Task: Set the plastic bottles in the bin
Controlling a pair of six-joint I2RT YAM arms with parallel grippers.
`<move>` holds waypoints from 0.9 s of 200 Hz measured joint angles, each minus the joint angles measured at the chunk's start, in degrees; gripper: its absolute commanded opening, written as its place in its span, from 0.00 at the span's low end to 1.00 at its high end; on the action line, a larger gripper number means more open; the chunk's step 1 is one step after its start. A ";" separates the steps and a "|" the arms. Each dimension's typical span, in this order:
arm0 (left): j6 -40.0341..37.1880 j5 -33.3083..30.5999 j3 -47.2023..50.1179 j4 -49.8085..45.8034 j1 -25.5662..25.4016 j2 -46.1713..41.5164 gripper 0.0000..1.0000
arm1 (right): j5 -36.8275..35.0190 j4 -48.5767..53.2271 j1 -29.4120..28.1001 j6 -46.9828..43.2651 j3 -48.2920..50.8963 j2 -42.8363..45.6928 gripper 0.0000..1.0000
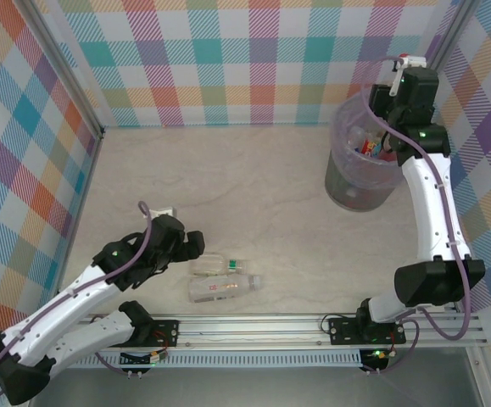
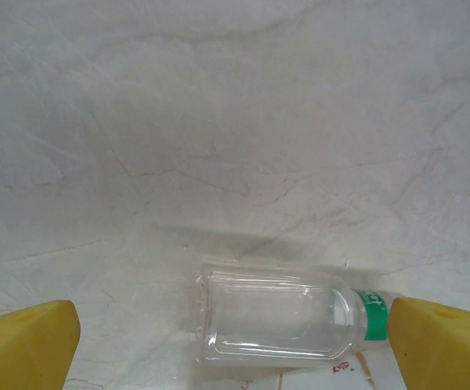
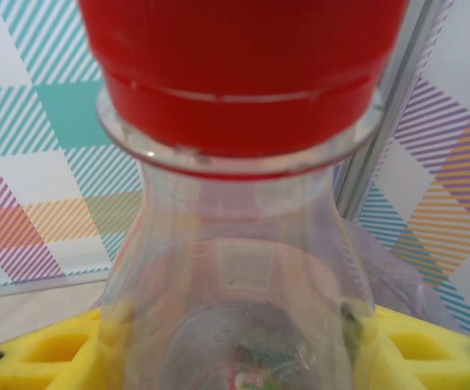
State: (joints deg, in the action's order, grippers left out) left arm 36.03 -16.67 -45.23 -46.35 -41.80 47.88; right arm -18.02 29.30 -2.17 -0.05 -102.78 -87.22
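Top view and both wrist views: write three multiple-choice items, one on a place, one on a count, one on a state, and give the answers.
1. Where on the table does the bin stand?
A. far right
B. near left
C. centre
2. How many bottles lie beside the left gripper?
A. none
B. two
C. five
3. What is the right gripper doing?
A. hanging open, empty
B. pressing on the table
C. gripping a red-capped bottle

Answers:
1 A, it stands towards the far right corner.
2 B, a green-banded bottle and a red-labelled bottle lie there.
3 C, its yellow fingers flank the bottle's body.
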 measured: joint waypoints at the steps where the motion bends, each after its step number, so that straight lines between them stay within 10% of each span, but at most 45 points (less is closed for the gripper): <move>1: -0.07 0.04 0.00 0.02 0.04 0.15 0.97 | 0.09 0.07 0.02 0.02 0.00 -0.15 0.57; 180: 0.87 10.43 5.35 6.47 2.58 10.21 0.97 | 3.98 2.78 3.04 0.66 -0.07 -5.53 0.64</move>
State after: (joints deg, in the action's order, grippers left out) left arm 36.91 -6.24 -39.88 -39.88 -39.22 58.08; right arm -14.04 32.08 0.86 0.60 -102.85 -92.75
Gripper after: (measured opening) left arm 0.965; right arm 0.639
